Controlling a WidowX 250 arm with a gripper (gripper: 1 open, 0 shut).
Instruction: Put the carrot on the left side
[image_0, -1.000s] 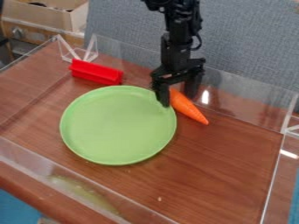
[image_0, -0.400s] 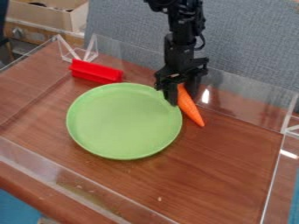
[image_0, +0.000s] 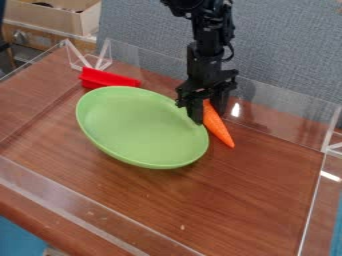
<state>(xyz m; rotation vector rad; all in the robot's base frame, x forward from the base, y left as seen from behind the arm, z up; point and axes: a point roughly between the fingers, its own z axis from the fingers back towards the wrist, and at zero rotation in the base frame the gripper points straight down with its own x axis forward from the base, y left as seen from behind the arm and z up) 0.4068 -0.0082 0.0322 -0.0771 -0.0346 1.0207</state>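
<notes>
The orange carrot (image_0: 218, 129) lies on the wooden table just right of the green plate (image_0: 134, 128), its tip pointing toward the front right. My gripper (image_0: 201, 104) comes straight down from above and is shut on the carrot's thick end. One finger is at the plate's right rim. The plate sits tilted, with its far-left edge raised off the table.
A red rectangular block (image_0: 104, 77) lies at the back left, just behind the plate. Clear plastic walls (image_0: 287, 100) ring the wooden table. Cardboard boxes stand behind the back left corner.
The jaws are still around the carrot's thick end. The plate has shifted toward the back left and tipped up.
</notes>
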